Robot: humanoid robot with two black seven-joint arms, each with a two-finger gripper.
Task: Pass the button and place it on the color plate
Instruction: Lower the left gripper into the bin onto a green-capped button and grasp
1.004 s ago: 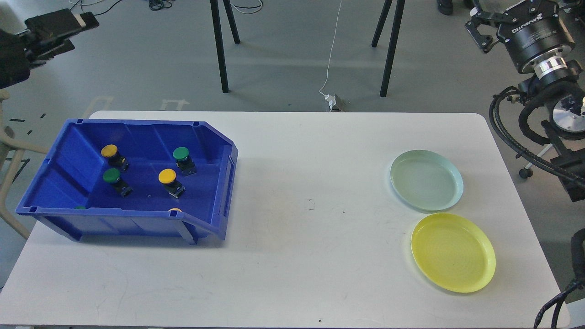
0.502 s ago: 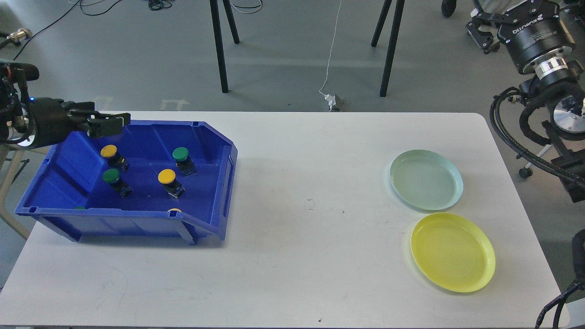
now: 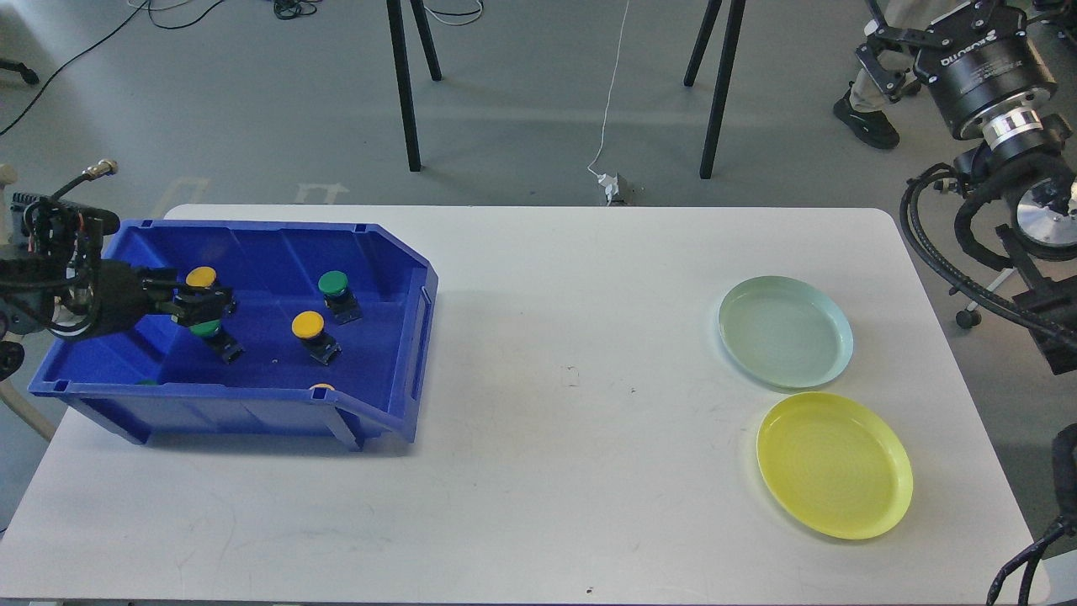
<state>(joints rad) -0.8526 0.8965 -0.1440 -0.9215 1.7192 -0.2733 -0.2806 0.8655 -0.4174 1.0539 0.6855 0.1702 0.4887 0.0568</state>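
Blue bin (image 3: 395, 278) sits on the left of the white counter (image 3: 538, 471) with yellow and green buttons inside. The left end effector (image 3: 210, 303) is reaching in between a yellow button (image 3: 201, 276) and a green button (image 3: 204, 330), too dark to tell if it's gripping anything. The right end effector (image 3: 883, 63) is way up top right, can't tell its state. The pale green plate (image 3: 785, 332) and yellow plate (image 3: 834, 465) sit on the right.

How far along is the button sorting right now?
Nothing is placed: the pale green plate and yellow plate are bare. The left claw reaches among the buttons in the blue plastic bin, gripping nothing visibly. Every pickup, pass and placement remains.
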